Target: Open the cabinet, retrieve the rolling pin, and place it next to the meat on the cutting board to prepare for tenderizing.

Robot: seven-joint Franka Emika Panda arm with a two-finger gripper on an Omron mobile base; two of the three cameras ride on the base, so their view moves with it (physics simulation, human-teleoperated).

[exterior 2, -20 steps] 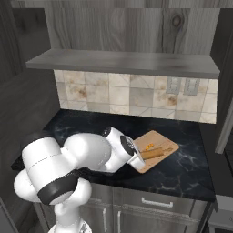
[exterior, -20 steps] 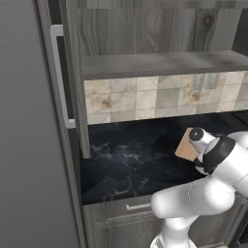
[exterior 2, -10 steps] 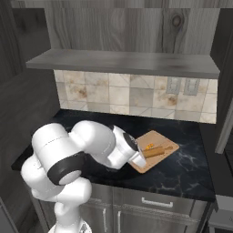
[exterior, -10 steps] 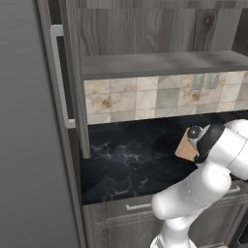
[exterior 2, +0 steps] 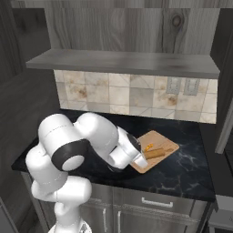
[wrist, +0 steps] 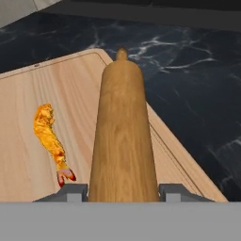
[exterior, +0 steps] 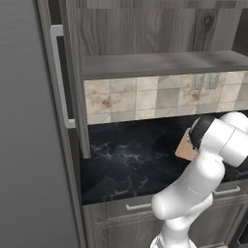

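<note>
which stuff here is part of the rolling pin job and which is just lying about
Job: rolling pin, between the pincer fingers; cutting board; meat on the board; cabinet.
Lying about: wall outlets; drawer handle.

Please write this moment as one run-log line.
gripper: shut on rolling pin | rolling pin: over cutting board, beside meat | release: not yet

I see the pin point(wrist: 123, 136) lying flat on the board point(wrist: 28, 117), a smooth orange-brown cylinder with its far knob pointing away from my camera. The meat point(wrist: 51, 141), an orange strip, sits just beside it. The tan board rests on the counter; the cabinet point(exterior: 145, 43) door stands open at left.
</note>
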